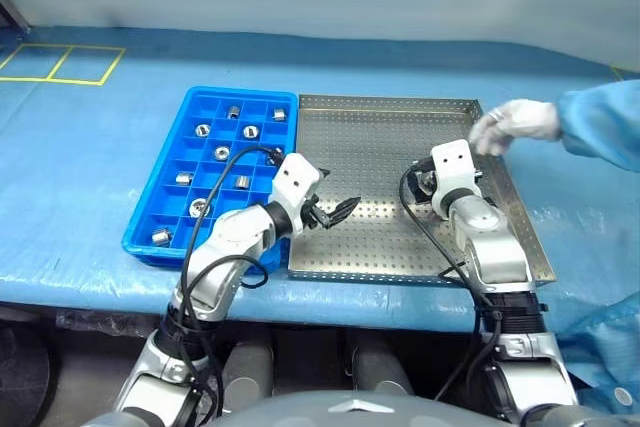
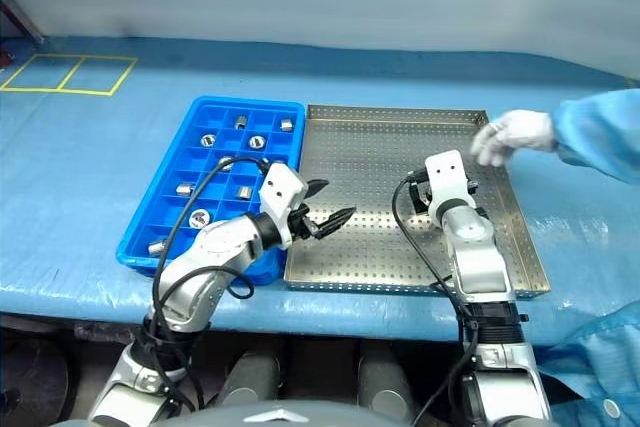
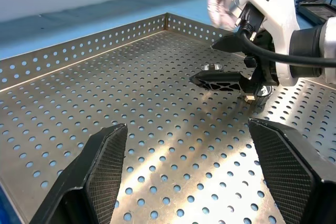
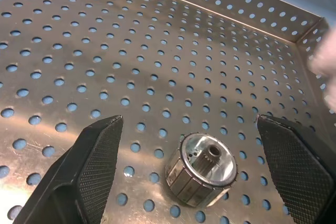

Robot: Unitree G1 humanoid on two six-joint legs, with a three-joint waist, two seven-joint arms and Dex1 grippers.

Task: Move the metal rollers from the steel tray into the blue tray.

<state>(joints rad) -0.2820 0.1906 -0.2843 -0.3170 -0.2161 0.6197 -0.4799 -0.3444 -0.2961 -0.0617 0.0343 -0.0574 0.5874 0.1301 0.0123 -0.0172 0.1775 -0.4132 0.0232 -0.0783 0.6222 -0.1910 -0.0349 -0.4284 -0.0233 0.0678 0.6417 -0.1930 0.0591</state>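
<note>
Steel, and solid by the look of it: the roller (image 4: pixel 202 176) lying on the perforated floor of the steel tray (image 1: pixel 380 247) is a short silvery cylinder with a ribbed side wall and a small toothed hole in its upper face. It rests slightly tilted, just ahead of the right gripper (image 4: pixel 194 166), between the two black fingers, which stand wide apart and touch nothing. In the head views that gripper (image 2: pixel 432 190) hovers over the right part of the tray, toward the middle of its depth.

I judge the roller heavy for its size, fully rigid and not fragile, but smooth and round enough to roll or squirt out of a careless pinch. The best hold looks to be across the ribbed side wall, one pad on each side at mid-height, with the fingers lowered close to the floor so that it cannot tip.

Over the left part of the same tray the left gripper (image 1: pixel 335 213) hangs with its jaws also spread and empty. On the left, touching the steel tray's edge, lies the blue tray (image 1: pixel 150 217), with a number of rollers (image 1: pixel 222 153) already sitting singly in its compartments and many cells free. A person's gloved hand (image 1: pixel 518 123) reaches over the far right corner of the steel tray
</note>
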